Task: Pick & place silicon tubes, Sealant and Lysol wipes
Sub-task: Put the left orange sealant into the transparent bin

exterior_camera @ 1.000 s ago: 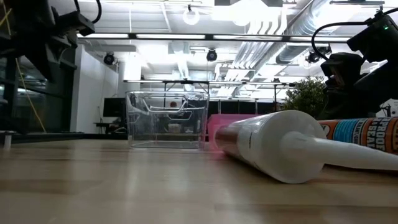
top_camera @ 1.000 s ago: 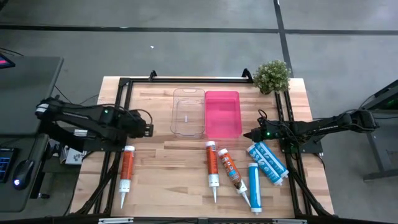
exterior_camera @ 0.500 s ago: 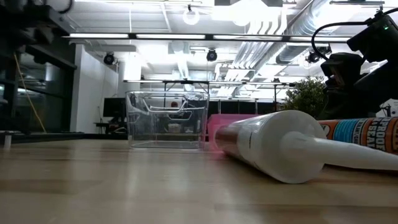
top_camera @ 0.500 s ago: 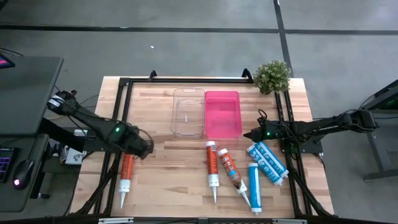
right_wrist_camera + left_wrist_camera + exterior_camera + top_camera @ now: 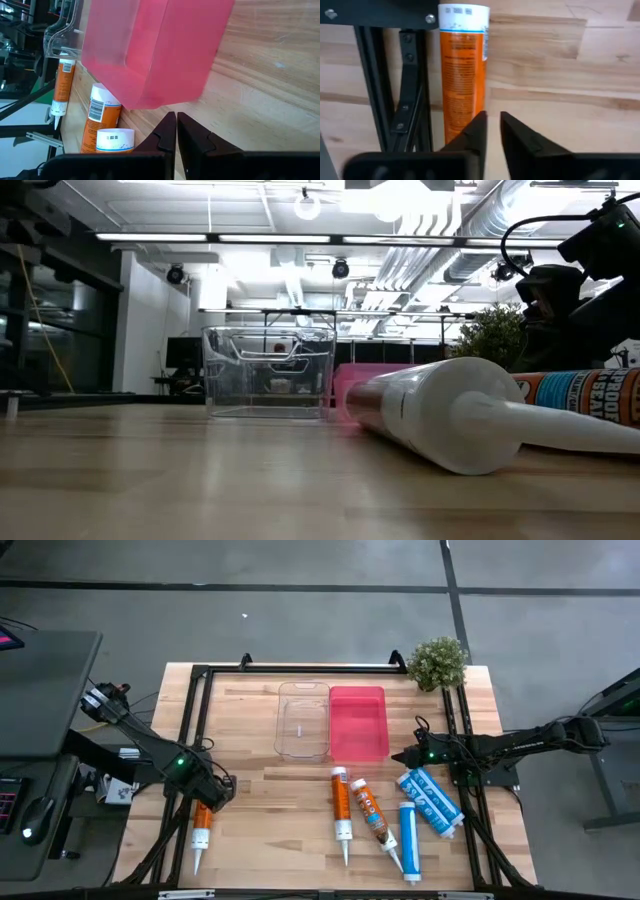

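Observation:
An orange sealant tube (image 5: pixel 201 825) lies near the table's left edge, nozzle toward the near edge; it also shows in the left wrist view (image 5: pixel 462 70). My left gripper (image 5: pixel 216 796) hovers at its far end, fingers (image 5: pixel 479 131) close together beside and over the tube; I cannot tell whether they touch. My right gripper (image 5: pixel 398 757) is shut and empty by the pink bin's near right corner (image 5: pixel 165 95). Another orange tube (image 5: pixel 341 804), a patterned tube (image 5: pixel 372 818), a blue tube (image 5: pixel 409 835) and blue packs (image 5: pixel 432 800) lie on the table's near right part.
A clear bin (image 5: pixel 302 722) and a pink bin (image 5: pixel 358 723) stand side by side at the table's middle far part. A potted plant (image 5: pixel 437 662) stands at the far right corner. Black frame rails (image 5: pixel 190 730) run along the table's edges.
My left gripper has gone from beside the clear bin toward the table's near edge and a little left, and now stands over the far end of the left orange tube. The tubes and bins have stayed where they were.

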